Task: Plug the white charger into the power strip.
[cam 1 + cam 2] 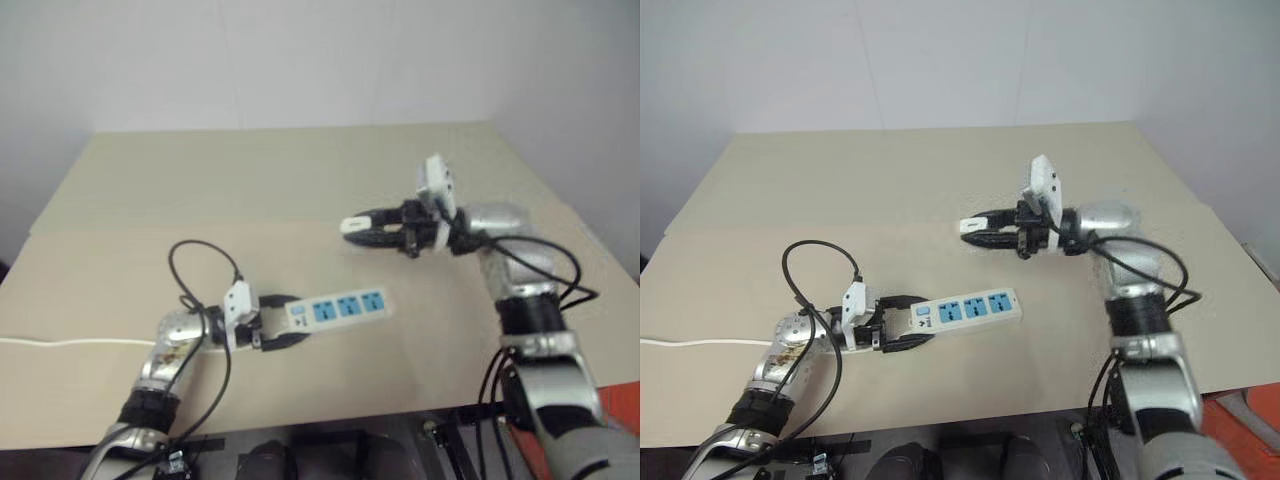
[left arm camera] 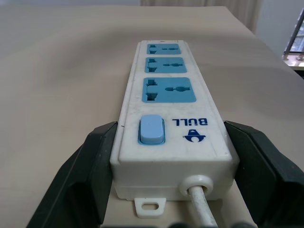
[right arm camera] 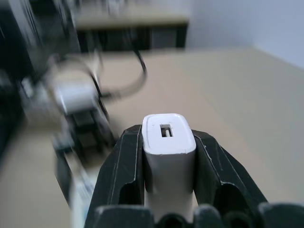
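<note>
My left gripper (image 1: 285, 322) is lying low over the tan table, pointing to my right, its two black fingers (image 2: 92, 178) clamping the switch end of the long white plastic power strip (image 1: 340, 308). My right gripper (image 1: 362, 229) is hanging raised above the table, pointing level toward my left, its fingers pinching the small white plastic charger (image 3: 167, 147) between them.

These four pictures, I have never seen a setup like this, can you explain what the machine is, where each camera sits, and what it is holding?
It is a humanoid robot with two arms at a tan table. Two pictures come from cameras in its head, looking down over the arms. The other two come from cameras on each wrist, looking along the black fingers. The left gripper is shut on the switch end of a power strip with three blue sockets, which lies on the table. The right gripper, raised above the table, is shut on a small white charger.
</note>
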Tool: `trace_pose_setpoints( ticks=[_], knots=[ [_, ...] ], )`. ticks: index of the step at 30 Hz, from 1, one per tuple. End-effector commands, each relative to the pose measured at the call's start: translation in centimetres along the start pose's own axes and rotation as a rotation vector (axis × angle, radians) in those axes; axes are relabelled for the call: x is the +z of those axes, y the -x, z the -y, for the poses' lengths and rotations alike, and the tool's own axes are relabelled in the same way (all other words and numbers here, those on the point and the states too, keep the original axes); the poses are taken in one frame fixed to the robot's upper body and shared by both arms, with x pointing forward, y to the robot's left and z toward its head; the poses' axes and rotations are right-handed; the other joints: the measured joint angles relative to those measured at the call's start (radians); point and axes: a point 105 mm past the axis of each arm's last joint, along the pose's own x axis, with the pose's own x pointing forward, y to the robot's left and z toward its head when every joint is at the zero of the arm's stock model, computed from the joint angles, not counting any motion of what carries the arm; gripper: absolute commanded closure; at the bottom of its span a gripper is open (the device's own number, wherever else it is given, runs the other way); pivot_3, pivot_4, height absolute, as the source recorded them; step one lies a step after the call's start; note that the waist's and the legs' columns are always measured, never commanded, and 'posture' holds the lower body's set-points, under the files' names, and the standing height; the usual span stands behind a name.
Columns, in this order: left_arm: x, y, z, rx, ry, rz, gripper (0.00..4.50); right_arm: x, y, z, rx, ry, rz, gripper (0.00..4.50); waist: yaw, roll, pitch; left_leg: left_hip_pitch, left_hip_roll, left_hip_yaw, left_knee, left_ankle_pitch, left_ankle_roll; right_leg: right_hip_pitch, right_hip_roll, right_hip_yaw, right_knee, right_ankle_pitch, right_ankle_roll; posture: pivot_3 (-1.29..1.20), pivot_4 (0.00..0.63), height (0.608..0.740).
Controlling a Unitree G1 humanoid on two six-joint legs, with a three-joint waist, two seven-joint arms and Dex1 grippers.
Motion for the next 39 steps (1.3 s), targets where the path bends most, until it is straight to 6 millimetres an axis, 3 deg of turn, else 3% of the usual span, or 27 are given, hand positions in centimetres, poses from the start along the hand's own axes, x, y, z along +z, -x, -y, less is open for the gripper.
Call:
trace_pose_setpoints(
  ticks=[1, 6, 12, 21, 28, 39],
  knots=[
    [0.5, -0.6, 1.2, -0.092, -0.013, 0.006, 1.27, 0.8, 0.0, -1.9, 0.0, -0.006, 0.089, 3.35, 0.003, 0.0, 0.0, -0.001, -0.001, 0.0, 0.0, 0.0, 0.0, -0.001, 0.0, 0.0, 0.0, 0.0, 0.0, 0.0, 0.15, 0.74],
    [0.8, -0.6, 2.3, -0.165, -0.021, 0.021, 1.27, -0.8, -0.2, -4.8, 0.086, 0.021, 0.095, 3.35, 0.003, 0.0, 0.0, -0.001, -0.002, 0.0, 0.0, -0.001, 0.001, -0.001, 0.0, 0.0, -0.001, 0.0, 0.0, 0.0, 0.15, 0.74],
    [1.1, -0.6, 3.3, -0.239, -0.01, 0.027, 1.27, -1.4, -0.9, -5.8, 0.142, 0.061, 0.111, 3.35, 0.001, 0.0, 0.0, 0.0, -0.001, 0.001, 0.0, -0.001, 0.002, 0.0, 0.0, 0.001, 0.0, 0.0, 0.0, 0.0, 0.15, 0.74],
    [0.4, -0.9, 3.4, -0.212, -0.019, 0.006, 1.27, -3.2, -1.3, -7.5, 0.234, 0.036, 0.103, 3.35, 0.004, 0.0, 0.0, 0.0, -0.002, 0.0, 0.0, -0.001, 0.002, 0.0, 0.0, 0.001, -0.001, 0.0, 0.0, 0.0, 0.15, 0.74],
    [-0.4, -0.9, 3.8, -0.187, -0.013, -0.018, 1.27, -4.9, -1.5, -7.7, 0.216, -0.029, 0.09, 3.35, 0.005, 0.0, 0.0, 0.001, -0.001, 0.0, 0.0, -0.001, 0.002, 0.001, 0.0, 0.001, -0.001, 0.0, 0.0, 0.0, 0.15, 0.74],
    [-0.7, -0.6, 3.5, -0.128, 0.007, -0.024, 1.27, -5.8, -1.3, -7.3, 0.192, -0.054, 0.101, 3.35, 0.006, 0.0, 0.0, 0.002, -0.001, 0.0, 0.0, -0.001, 0.002, 0.002, 0.0, 0.001, -0.006, 0.0, 0.0, 0.0, 0.15, 0.74]
  ],
)
